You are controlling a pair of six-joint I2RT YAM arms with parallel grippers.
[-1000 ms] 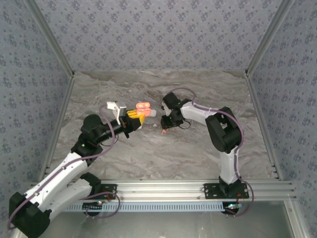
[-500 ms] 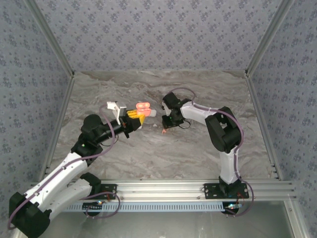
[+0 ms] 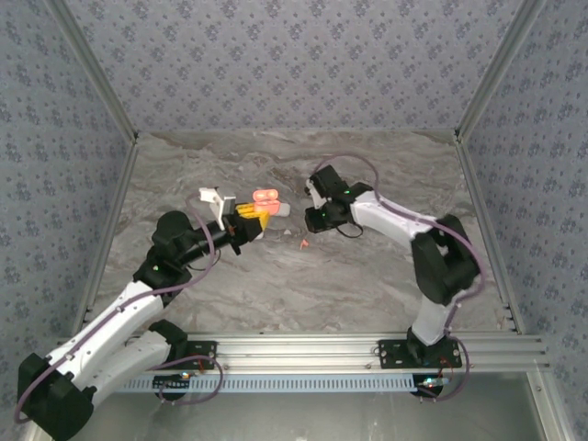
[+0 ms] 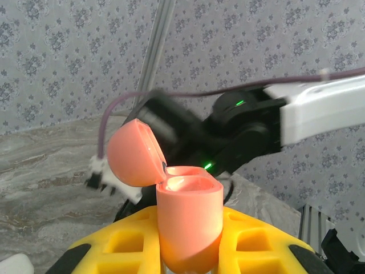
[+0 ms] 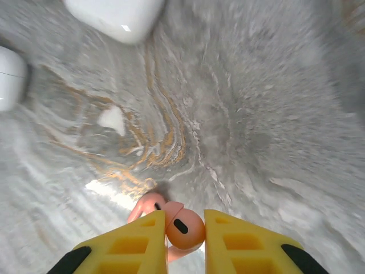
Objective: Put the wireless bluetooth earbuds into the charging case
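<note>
Plainly, the right gripper (image 5: 185, 221) is clamped on a coral earbud (image 5: 185, 231). The bud fills the gap between the yellow fingers (image 5: 134, 242), with its dark spot facing the wrist camera. A paler coral shape just behind it is partly covered by one finger; whether it is a stem or a second bud I cannot tell. Beyond the fingertips the table (image 5: 274, 114) is smeared with blur. Farther ahead sits a small white blot (image 5: 112, 119), too blurred to name. Past it are a white case (image 5: 114, 14), cut by the top edge, and a second white case (image 5: 8, 77), cut by the side edge. From above, this gripper's fingers are hidden under its wrist. A coral speck (image 3: 304, 243) lies just beside it, too small to make out.

The left gripper (image 4: 189, 254) grips the coral case (image 4: 188, 220) upright between its yellow fingers, with the lid (image 4: 134, 154) tipped open to one side. The case's bottom is cut off and the hollow of a well shows inside the rim. Behind the case the right arm (image 4: 245, 125) is blurred.
</note>
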